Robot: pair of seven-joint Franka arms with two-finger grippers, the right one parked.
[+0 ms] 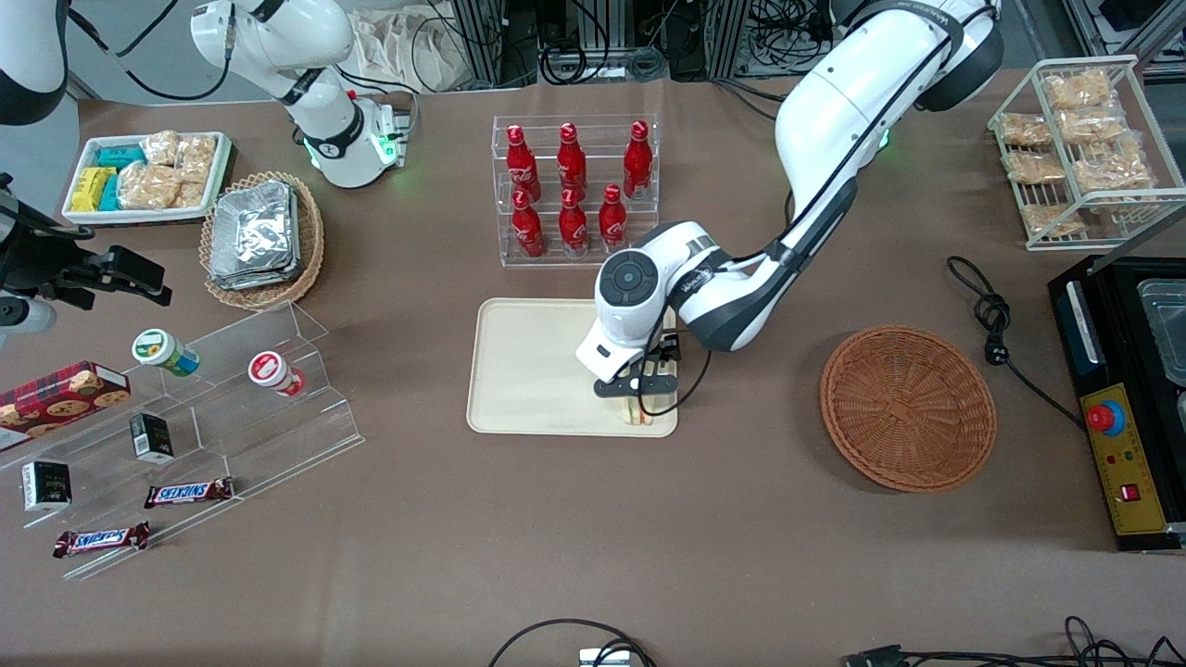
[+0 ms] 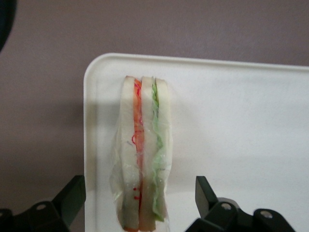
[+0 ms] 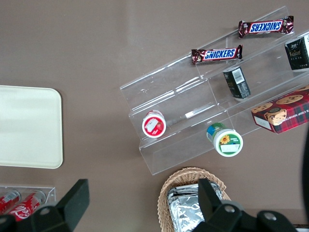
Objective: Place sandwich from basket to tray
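You are finishing the placing step: the sandwich is resting on the tray, in the corner nearest the basket. The gripper is straddling it, fingers spread clear. Next, I judge, you lift straight away.

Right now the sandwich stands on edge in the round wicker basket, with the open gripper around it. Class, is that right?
Not quite. The left wrist view shows the sandwich standing on edge on the tray, near its corner, not in the basket. The open gripper does straddle it.
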